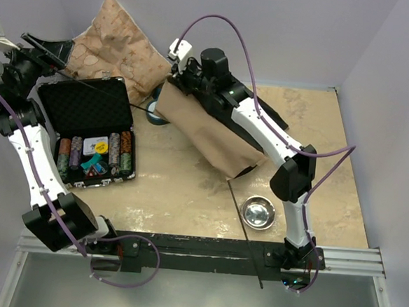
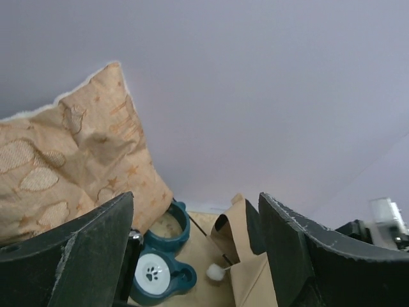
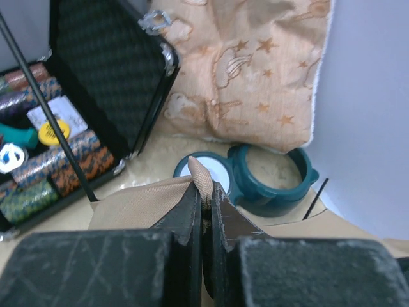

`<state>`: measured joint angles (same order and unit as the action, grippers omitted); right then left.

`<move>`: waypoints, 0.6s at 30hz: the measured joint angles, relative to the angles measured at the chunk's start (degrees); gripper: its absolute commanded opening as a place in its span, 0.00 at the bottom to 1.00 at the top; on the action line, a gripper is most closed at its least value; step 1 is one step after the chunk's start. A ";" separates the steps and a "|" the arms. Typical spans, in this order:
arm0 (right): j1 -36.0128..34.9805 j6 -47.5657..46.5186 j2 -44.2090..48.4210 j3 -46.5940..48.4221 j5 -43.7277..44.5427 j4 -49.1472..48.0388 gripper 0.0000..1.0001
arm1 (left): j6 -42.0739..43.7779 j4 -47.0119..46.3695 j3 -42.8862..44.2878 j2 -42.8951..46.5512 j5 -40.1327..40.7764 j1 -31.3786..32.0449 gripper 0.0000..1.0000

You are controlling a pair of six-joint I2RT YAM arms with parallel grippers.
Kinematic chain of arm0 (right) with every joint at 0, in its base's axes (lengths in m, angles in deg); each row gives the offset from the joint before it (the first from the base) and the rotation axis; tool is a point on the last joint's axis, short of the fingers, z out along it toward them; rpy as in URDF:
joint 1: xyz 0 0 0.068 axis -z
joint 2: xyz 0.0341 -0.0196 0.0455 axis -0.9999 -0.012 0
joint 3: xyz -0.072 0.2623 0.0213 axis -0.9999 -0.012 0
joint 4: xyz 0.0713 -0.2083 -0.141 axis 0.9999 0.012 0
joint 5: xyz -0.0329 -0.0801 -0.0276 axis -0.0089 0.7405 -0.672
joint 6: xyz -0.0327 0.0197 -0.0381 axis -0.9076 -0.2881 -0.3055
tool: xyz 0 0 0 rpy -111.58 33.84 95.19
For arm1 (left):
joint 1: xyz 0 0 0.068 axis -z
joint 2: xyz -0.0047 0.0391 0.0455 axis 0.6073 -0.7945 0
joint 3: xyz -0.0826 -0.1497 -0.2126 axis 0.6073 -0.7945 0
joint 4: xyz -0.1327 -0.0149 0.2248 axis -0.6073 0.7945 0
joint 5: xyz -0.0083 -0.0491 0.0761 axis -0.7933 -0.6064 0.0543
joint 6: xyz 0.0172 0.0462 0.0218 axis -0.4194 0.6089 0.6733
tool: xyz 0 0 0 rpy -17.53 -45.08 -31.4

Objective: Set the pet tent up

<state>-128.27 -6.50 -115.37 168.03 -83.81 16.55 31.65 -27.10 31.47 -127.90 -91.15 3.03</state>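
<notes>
Tan fabric of the pet tent is pinched between the right claw's 2 closed fingers, the rest draped beneath it. Apart and empty, the left claw faces the tent's white pom-pom, beyond its fingertips.

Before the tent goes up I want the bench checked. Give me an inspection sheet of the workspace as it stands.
Surface: tan mottled table top, dark rail along the near edge.
Job's things: pet tent collapsed, held up at one end; thin pole running from its lower end over the near edge; pom-pom beside the fabric.
Clutter: open poker chip case, star-patterned pillow, teal pet bowls, steel bowl.
Grippers: right gripper, jaws shut on a fold of the tent; left gripper, jaws open, empty.
Cables: purple cables looping off both arms.
Surroundings: plain pale walls; nothing else seen.
</notes>
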 measured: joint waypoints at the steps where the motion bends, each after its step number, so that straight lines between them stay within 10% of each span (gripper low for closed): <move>1: -0.94 0.70 0.17 0.02 2.34 -1.07 0.00 | 0.52 1.07 0.04 -0.79 -0.26 0.00 0.79; 18: -6.43 -1.70 3.48 -2.95 23.89 -4.42 0.00 | 14.27 16.44 -4.13 -8.72 -0.76 17.25 0.70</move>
<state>-134.70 -8.21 -111.90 165.08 -59.92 12.14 45.92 -10.66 27.34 -136.62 -91.91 20.27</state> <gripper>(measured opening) 0.032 0.701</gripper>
